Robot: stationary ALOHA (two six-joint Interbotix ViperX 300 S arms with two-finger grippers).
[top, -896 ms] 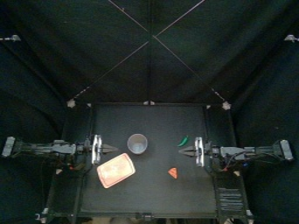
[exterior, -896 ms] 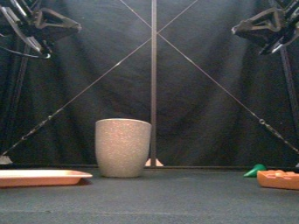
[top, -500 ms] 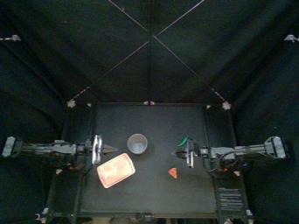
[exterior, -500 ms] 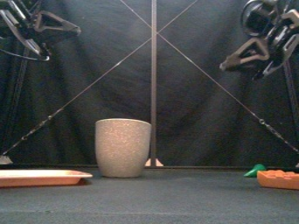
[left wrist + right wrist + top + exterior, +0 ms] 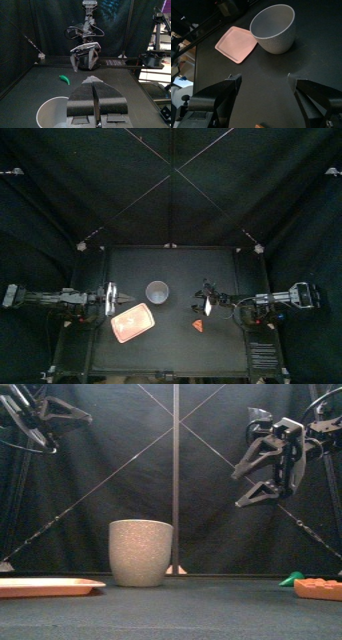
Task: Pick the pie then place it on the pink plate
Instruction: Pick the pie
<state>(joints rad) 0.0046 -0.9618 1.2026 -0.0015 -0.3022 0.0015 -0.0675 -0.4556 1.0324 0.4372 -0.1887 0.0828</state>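
Above table [image 5: 174, 343], right pincer [image 5: 209, 302] nearer pie [image 5: 199, 326]

Dim throughout, the black curtains [image 5: 94, 474] and counter [image 5: 174, 350] swallow most light, while soft, even light from the open front picks out the cup [image 5: 140, 552] and tray [image 5: 236, 44], leaving only faint shadows.

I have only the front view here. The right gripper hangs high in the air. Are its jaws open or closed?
Observer: Open. The right wrist view shows the right gripper with a broad gap between its jaws.
Operator: Is it above the pie?
Observer: Almost. In the top view it appears just behind the pie.
Operator: And the left gripper?
Observer: The left wrist view shows the left gripper with its jaws pressed together.
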